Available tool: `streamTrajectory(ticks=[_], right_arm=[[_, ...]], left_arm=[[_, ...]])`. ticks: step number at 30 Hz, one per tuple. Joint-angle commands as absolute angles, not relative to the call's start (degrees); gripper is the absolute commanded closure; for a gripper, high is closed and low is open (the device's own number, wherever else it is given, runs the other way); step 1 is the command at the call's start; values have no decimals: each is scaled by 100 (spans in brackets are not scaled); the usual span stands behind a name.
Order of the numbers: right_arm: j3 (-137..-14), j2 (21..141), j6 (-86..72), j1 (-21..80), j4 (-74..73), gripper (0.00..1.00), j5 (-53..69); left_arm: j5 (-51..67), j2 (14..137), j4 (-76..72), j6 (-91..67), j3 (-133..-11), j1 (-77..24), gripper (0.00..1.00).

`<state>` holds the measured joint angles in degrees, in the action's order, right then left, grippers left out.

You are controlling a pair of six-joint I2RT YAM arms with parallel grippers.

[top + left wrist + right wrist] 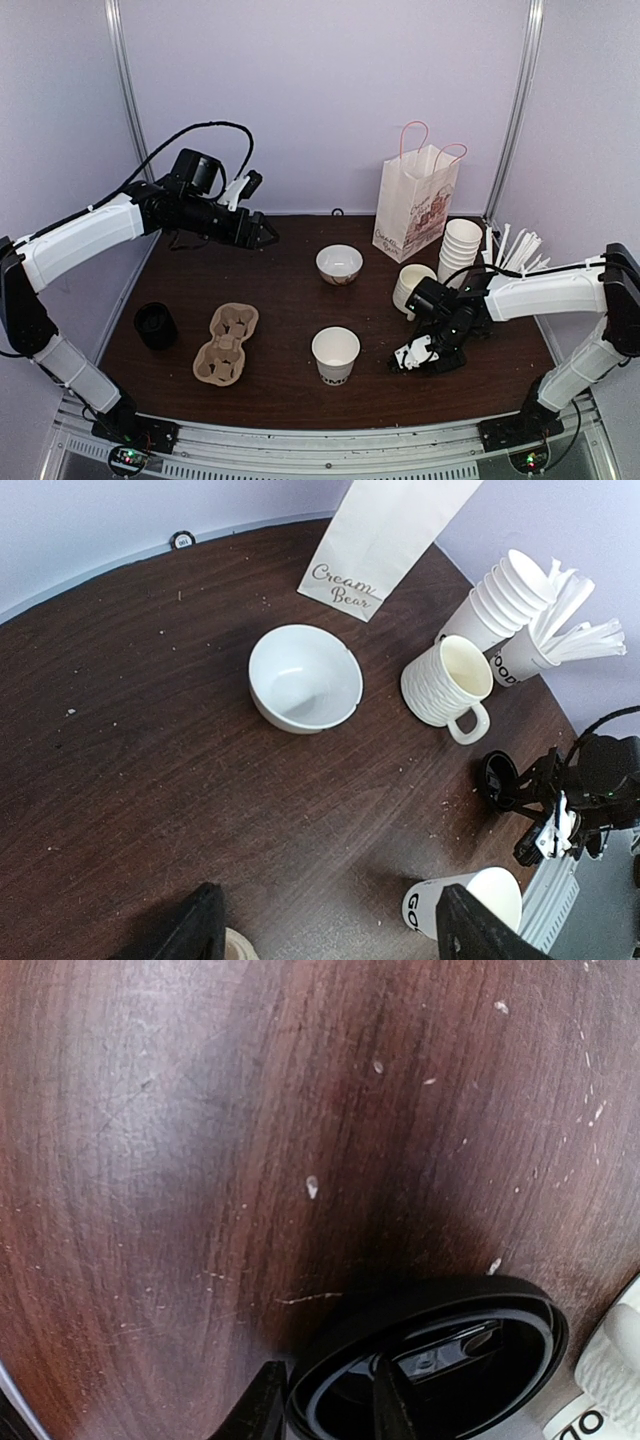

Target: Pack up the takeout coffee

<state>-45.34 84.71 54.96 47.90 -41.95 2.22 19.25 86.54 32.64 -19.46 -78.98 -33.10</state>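
One takeout coffee cup [335, 355], white paper with black lettering, stands open-topped at front centre; it also shows at the lower edge of the left wrist view [465, 900]. A black lid [440, 1360] lies on the table to its right [497, 778]. My right gripper [412, 357] is down at that lid. In its wrist view the right gripper [328, 1385] straddles the rim, one finger outside and one inside, with a gap still showing. My left gripper [262, 232] hangs open, high over the back left, and the left gripper [330, 930] holds nothing.
A cardboard cup carrier [226, 343] and a black stack of lids [156, 325] sit front left. A white bowl [339, 264] sits at back centre; a mug [410, 288], a paper bag [415, 203], stacked cups [460, 250] and a cup of stirrers [515, 250] crowd the back right.
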Motion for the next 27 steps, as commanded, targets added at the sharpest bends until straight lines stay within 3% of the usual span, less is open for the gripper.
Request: streamTrajectory(ticks=[1,11,19,27], right_arm=[[-4461,8543,5351,4834,-4030,70,99],[-4811,8285,4820,4817,-4614,88,691],[-6223,8063,4083,4654,-5808,91,2191],[-8655,8490,3033,3532,-6589,91,4933]], left_arm=[[1892,8543,3013,-1976,-7884,-3331,25],[1868,8412,3023,-1877,-7851,-3331,25],[2133,8165,2756,-1673,-7744,-3373,24],[2210,7144,-573,-258,-6256,-4191,10]])
